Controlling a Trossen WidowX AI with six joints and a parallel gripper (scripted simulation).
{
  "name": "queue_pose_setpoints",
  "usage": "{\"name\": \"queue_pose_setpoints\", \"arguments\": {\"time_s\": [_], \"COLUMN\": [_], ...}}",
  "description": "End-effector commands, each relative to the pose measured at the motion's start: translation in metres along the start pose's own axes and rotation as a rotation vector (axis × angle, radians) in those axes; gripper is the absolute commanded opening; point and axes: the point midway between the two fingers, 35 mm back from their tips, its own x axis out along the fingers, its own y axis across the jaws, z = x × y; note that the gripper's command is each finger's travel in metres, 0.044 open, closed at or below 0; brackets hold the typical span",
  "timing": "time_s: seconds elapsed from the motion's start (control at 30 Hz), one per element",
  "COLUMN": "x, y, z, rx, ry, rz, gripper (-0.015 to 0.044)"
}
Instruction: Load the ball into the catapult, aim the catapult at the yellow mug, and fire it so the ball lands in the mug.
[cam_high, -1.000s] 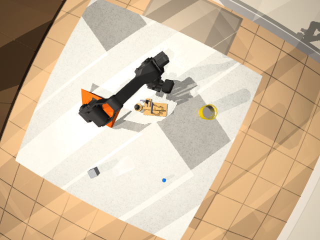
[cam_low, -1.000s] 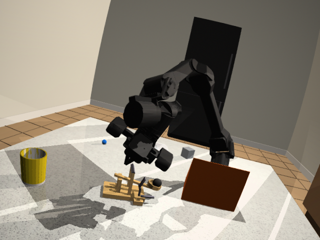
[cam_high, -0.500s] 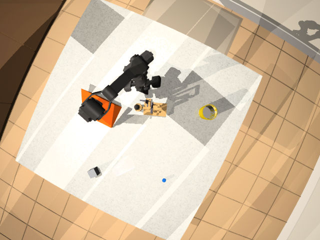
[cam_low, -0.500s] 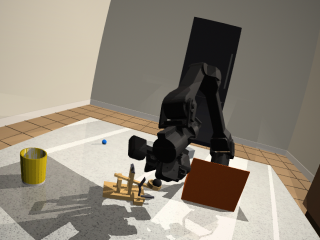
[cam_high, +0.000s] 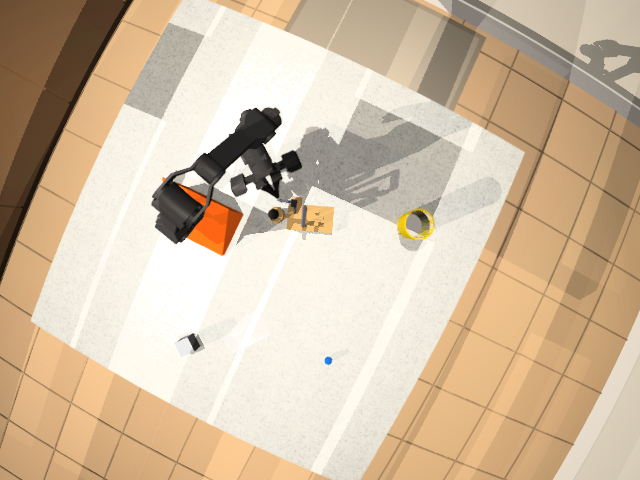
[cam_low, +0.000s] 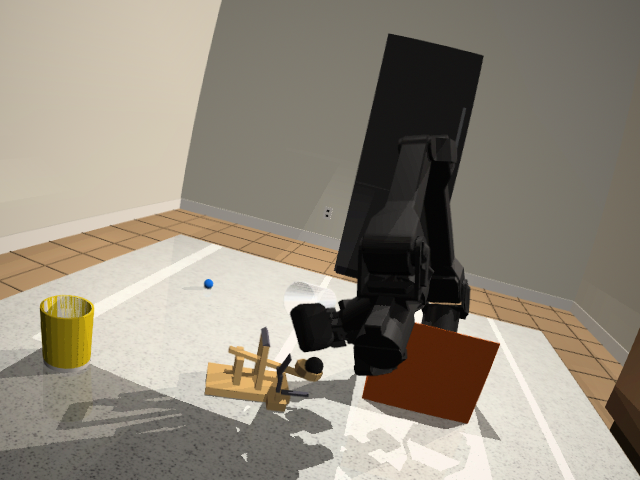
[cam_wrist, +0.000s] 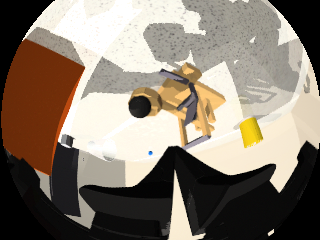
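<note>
Ball (cam_high: 273, 213) (cam_low: 314, 365) (cam_wrist: 140, 107) in the catapult's cup (cam_high: 281, 215) (cam_low: 305, 375) (cam_wrist: 149, 94) looks light, likely to roll; the hand (cam_high: 278, 196) (cam_wrist: 173, 148), fingertips pressed together, should nudge only the trigger's free end.

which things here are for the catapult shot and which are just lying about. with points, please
For the shot:
- catapult (cam_high: 323, 222) (cam_low: 219, 384) (cam_wrist: 215, 95)
- black ball, in its cup (cam_high: 273, 213) (cam_low: 313, 365) (cam_wrist: 140, 107)
- yellow mug (cam_high: 401, 225) (cam_low: 67, 341) (cam_wrist: 251, 133)
- gripper (cam_high: 278, 196) (cam_wrist: 173, 149)

Apparently just lying about:
- blue ball (cam_high: 328, 360) (cam_low: 208, 283) (cam_wrist: 150, 153)
- gray block (cam_high: 187, 346) (cam_wrist: 67, 141)
- orange panel (cam_high: 219, 227) (cam_low: 431, 374) (cam_wrist: 40, 105)
</note>
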Motion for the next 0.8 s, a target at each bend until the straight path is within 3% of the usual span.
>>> {"name": "queue_pose_setpoints", "arguments": {"time_s": [0.0,0.77], "x": [0.0,0.023], "y": [0.003,0.0], "z": [-0.001,0.024], "rx": [-0.032,-0.032], "ry": [0.017,0.017], "rz": [-0.004,-0.004], "gripper": [0.0,0.0]}}
